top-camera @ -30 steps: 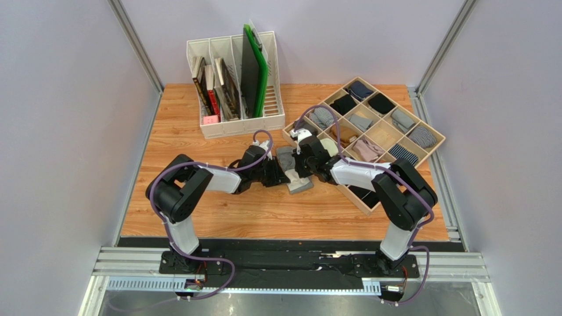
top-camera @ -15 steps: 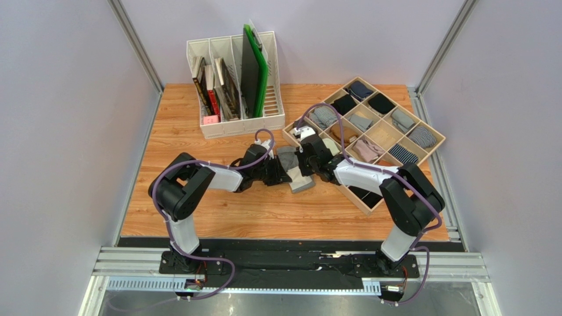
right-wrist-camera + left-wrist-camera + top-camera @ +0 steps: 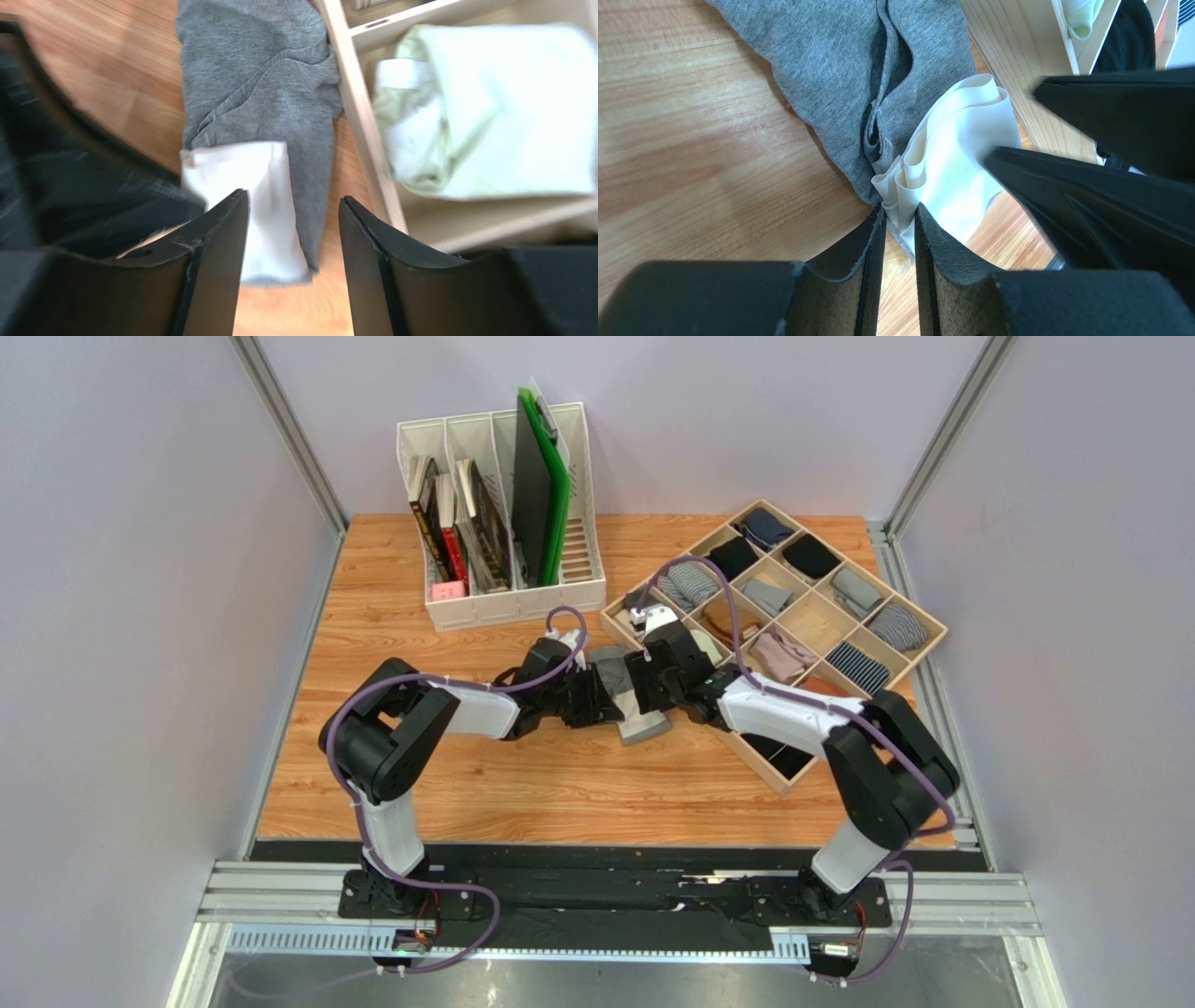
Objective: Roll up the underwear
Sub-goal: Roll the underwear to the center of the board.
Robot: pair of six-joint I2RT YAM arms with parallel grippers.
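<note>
White file holder (image 3: 438, 606) keeps books (image 3: 456, 518) and a green board (image 3: 540, 476); wooden tray (image 3: 859, 564) holds rolled bundles (image 3: 842, 588). I see the underwear (image 3: 836, 84) on the table (image 3: 421, 756) beside the tray, left gripper (image 3: 899, 217) pinching its waistband (image 3: 948, 161), right gripper (image 3: 291, 203) open above it.

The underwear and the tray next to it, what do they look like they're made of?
The underwear: soft heather-grey knit, probably cotton jersey; fine matte texture, limp folds. Its waistband: smooth white elastic, slightly glossy, ruffling. The tray: pale, unfinished-looking wood, with faint grain on thin walls.
</note>
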